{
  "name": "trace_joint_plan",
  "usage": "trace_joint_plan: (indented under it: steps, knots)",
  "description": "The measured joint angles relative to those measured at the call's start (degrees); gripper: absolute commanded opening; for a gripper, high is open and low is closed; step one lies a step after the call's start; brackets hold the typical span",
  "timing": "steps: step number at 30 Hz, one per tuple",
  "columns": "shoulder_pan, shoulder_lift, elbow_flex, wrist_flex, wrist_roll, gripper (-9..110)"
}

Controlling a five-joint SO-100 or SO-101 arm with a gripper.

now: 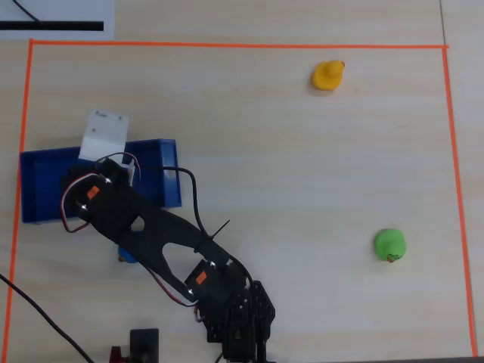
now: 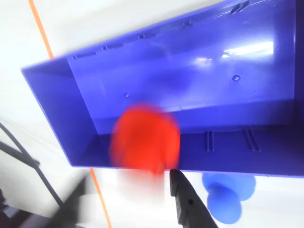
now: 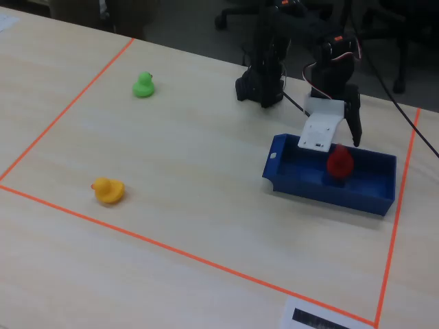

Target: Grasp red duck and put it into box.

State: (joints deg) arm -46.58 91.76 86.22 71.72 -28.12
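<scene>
Red duck (image 2: 145, 137) blurred — heading unreadable — over box (image 2: 57, 109), jaws apart.

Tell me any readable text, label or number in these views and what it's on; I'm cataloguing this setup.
None can be read.
White sheet at the table edge, fixed view: a black printed bar, too small to read.
Box: a small white mark on its short end, no legible characters.

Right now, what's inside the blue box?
Only the red duck shows over the box, blurred, below the gripper; whether it rests on the floor is unclear. In the overhead view the arm covers much of the box.
</scene>
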Motion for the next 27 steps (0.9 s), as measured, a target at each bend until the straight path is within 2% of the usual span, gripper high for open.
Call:
trace_joint_plan:
  steps: [3, 5, 10, 11, 19, 23, 27]
  knots:
    - [0.26, 0.0, 0.0, 0.7, -1.67, 37]
    - [1.49, 0.0, 0.0, 0.79, -2.29, 32]
    - [10.99, 3.16, 0.09, 0.97, -6.68, 3]
    - [13.8, 4.31, 0.09, 0.88, -7.91, 0]
    - [40.34, 14.94, 2.9, -8.35, -24.96, 0]
    - [48.25, 23.12, 16.61, -17.67, -32.08, 0]
    - [52.73, 35.86, 38.14, -27.77, -37.79, 0]
